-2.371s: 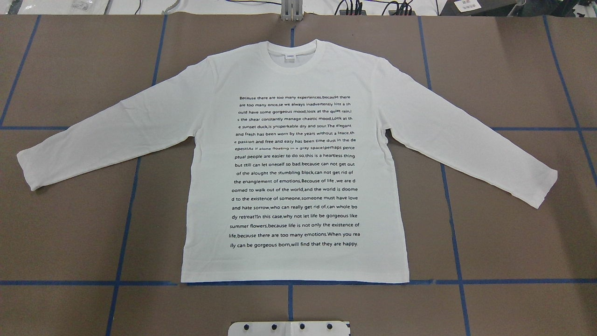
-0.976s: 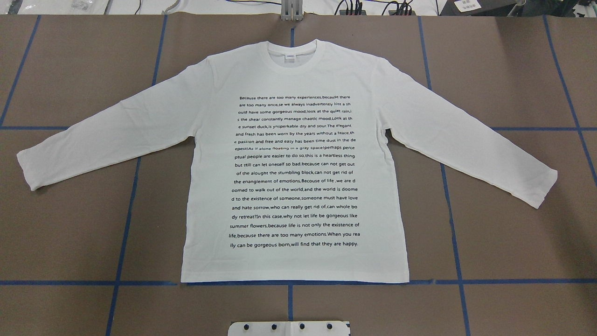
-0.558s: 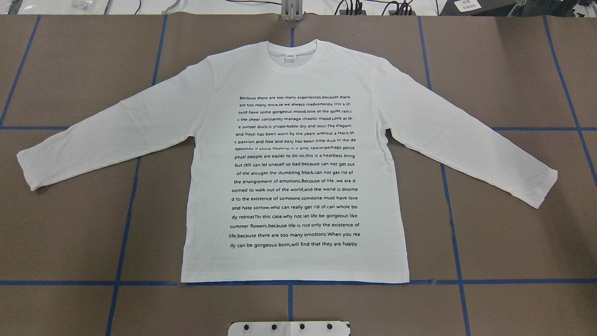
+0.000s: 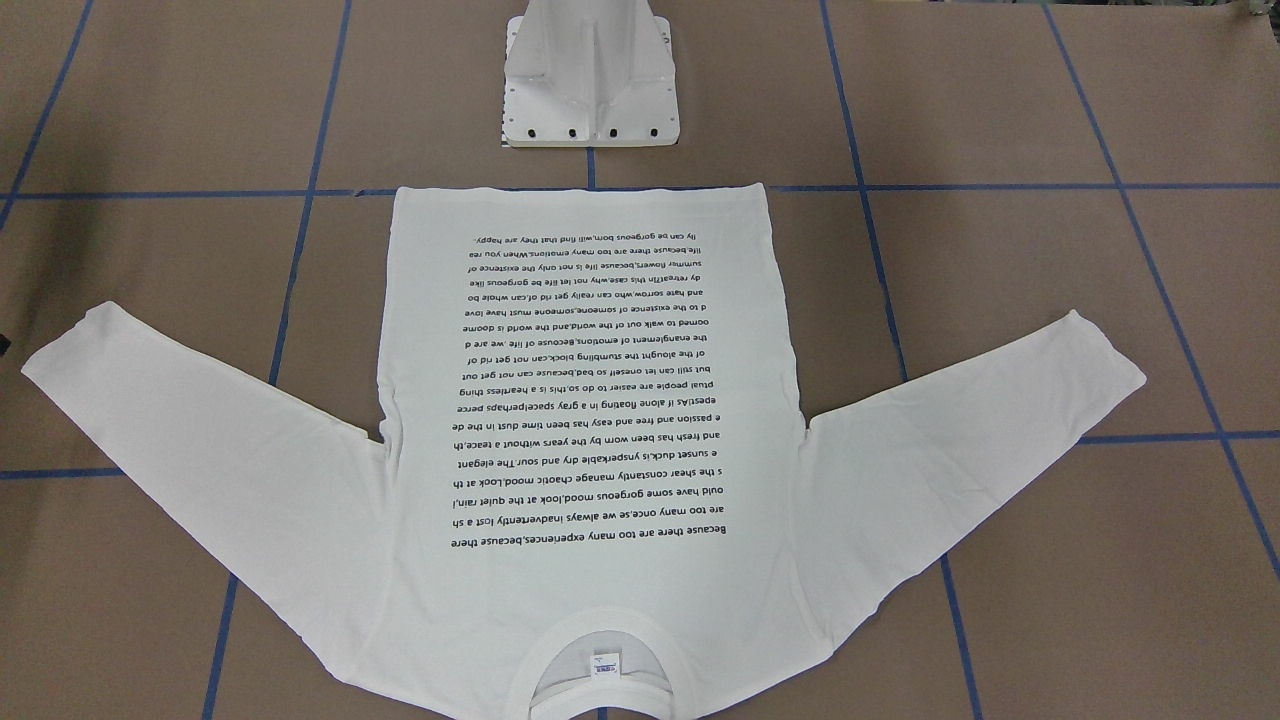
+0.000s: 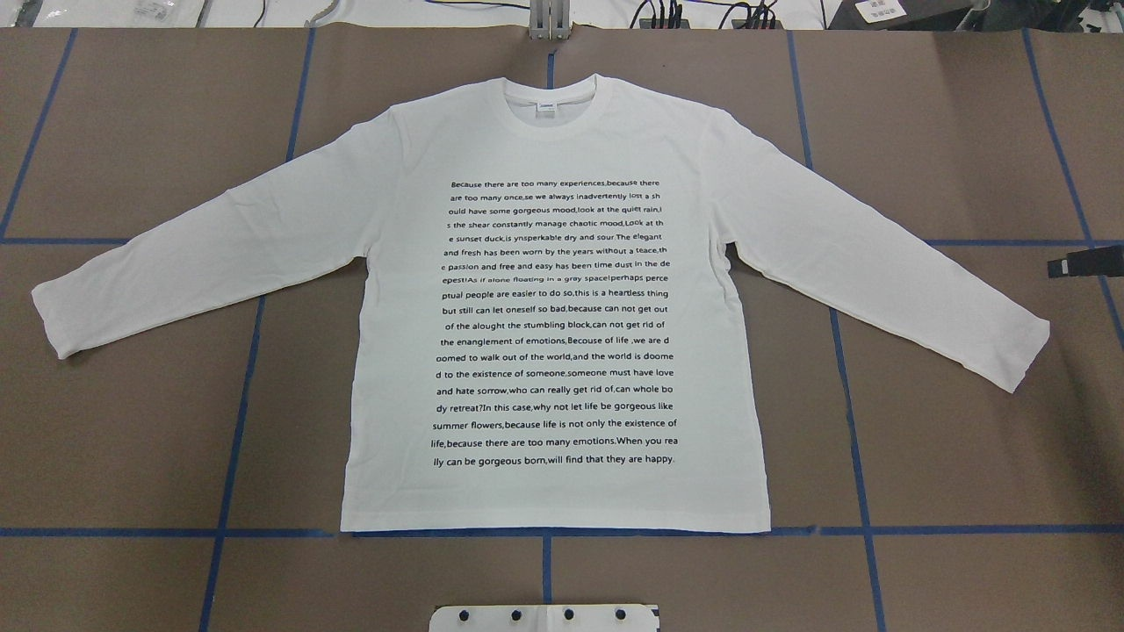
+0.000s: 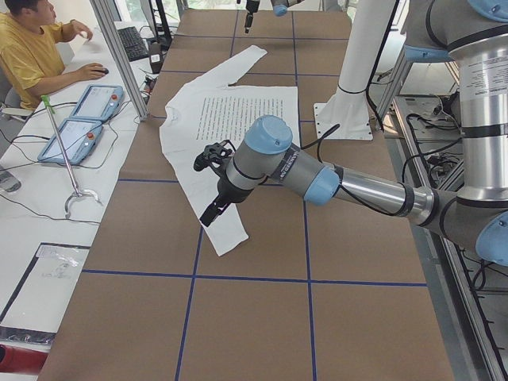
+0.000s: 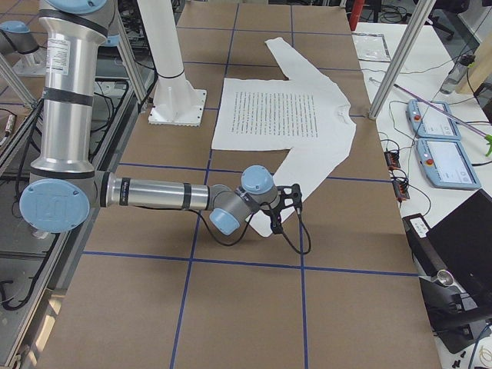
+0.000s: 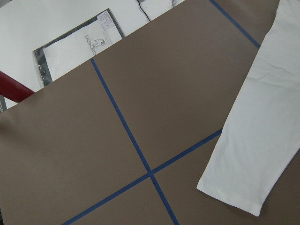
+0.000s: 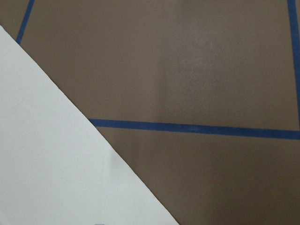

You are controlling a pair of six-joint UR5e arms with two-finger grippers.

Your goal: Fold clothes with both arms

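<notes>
shirt: white T-shirt point(image 5: 553, 290) lies flat on the table point(image 5: 132, 439), print up, sleeves spread, collar away from my base.
left gripper point(image 6: 210, 214): above the table near the left cuff point(image 8: 229, 197); can't tell finger state.
right gripper point(image 7: 276, 225): low, near the right cuff point(image 5: 1027, 355), not touching; can't tell finger state either.

Right hand point(image 5: 1085, 266) entered overhead view at right edge.
</notes>
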